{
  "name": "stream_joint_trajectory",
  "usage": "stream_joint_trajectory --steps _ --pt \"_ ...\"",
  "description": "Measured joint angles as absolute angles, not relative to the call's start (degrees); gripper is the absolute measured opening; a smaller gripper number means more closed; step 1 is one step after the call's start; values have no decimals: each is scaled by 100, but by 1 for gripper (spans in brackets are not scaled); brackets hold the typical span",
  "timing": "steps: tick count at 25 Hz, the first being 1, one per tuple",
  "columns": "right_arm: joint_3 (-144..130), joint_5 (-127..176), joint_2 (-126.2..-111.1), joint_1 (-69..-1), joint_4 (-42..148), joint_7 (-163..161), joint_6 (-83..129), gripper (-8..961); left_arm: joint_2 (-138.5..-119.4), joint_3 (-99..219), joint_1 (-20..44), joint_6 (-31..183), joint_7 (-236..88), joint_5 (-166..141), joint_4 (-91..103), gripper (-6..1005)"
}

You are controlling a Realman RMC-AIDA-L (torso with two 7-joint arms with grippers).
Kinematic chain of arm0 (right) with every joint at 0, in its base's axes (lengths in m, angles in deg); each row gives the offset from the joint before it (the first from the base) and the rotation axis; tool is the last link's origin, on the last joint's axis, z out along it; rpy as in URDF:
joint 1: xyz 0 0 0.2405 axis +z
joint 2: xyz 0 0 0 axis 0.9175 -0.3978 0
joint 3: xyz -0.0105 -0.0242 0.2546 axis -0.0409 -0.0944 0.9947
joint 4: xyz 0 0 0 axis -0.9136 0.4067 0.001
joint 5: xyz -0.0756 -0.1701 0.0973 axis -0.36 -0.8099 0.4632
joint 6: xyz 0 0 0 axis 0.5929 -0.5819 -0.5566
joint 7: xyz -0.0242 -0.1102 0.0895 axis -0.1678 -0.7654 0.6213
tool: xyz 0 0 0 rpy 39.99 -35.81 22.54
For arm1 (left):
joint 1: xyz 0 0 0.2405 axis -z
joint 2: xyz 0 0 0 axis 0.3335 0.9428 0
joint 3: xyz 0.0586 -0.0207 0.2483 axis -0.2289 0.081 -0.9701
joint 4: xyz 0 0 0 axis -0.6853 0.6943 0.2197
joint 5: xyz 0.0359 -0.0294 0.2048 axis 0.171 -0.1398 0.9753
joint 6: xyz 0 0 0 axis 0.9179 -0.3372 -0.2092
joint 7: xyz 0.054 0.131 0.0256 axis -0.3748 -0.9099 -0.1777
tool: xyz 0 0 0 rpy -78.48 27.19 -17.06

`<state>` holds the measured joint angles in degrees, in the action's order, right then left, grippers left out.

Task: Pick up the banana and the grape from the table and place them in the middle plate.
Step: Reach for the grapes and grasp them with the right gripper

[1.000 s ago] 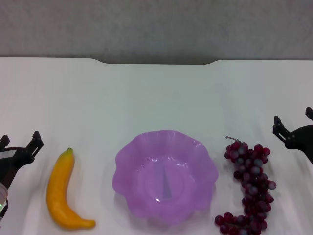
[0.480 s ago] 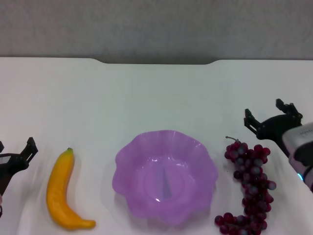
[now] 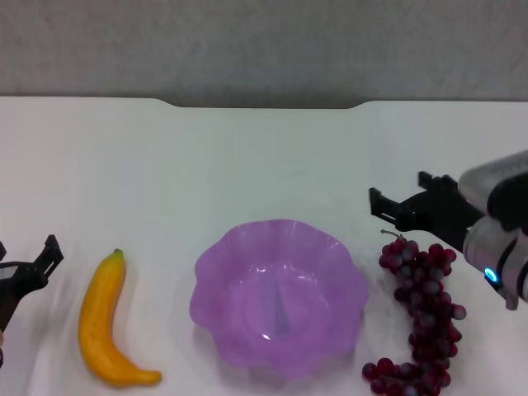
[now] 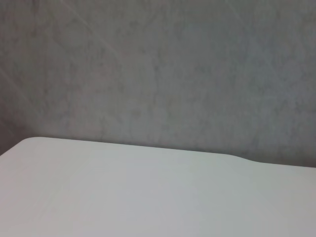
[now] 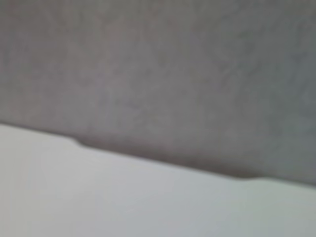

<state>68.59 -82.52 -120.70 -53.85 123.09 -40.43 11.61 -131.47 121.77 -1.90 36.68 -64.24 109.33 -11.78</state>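
While nothing is grasped yet, I see the right gripper with its fingers apart, hovering just behind the stem end of the grape, which lies on the table to the right of the plate. The banana lies to the left of the plate, near it but not touching. The left gripper sits at the left edge of the head view, beside the banana; only part of it shows, but its fingers are apart. Both wrist views show only bare table and the wall, so they will not help me in aiming. My main worry is the grape: the bunch is long and loose, and if the fingers close only on the stem or on a few berries, I think it may swing, slip out, or drag over the plate's wavy rim and push the plate. If the gripper comes down too close to the plate, a finger could also hit that rim. The banana is smooth and curved, so an off-centre grip may let it rotate.
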Motion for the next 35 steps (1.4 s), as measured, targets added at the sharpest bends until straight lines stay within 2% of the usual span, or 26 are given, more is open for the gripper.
stream_joint_trajectory --steps 5,17,21,30,35 --pt "7709 -8273 -12070 -5201 12795 -3697 -882 877 -13147 12185 -190 3669 -6424 10933 -1178 889" --pt "9430 -8676 -12043 -4972 13222 -2776 -3333 878 -13147 12194 -199 3728 -6424 10933 -1172 888" --pt "9737 -9281 -12044 -4650 13016 -2319 -4058 878 -13147 12200 -199 3728 -6424 10934 -1169 888" --pt "9791 -9572 -12049 -4025 12247 -2102 -4620 877 -13147 12200 -196 3727 -6424 10934 -1169 888" --pt "9894 -9662 -12045 -3922 12009 -2078 -4699 878 -13147 12200 -190 3727 -6424 10934 -1169 888"
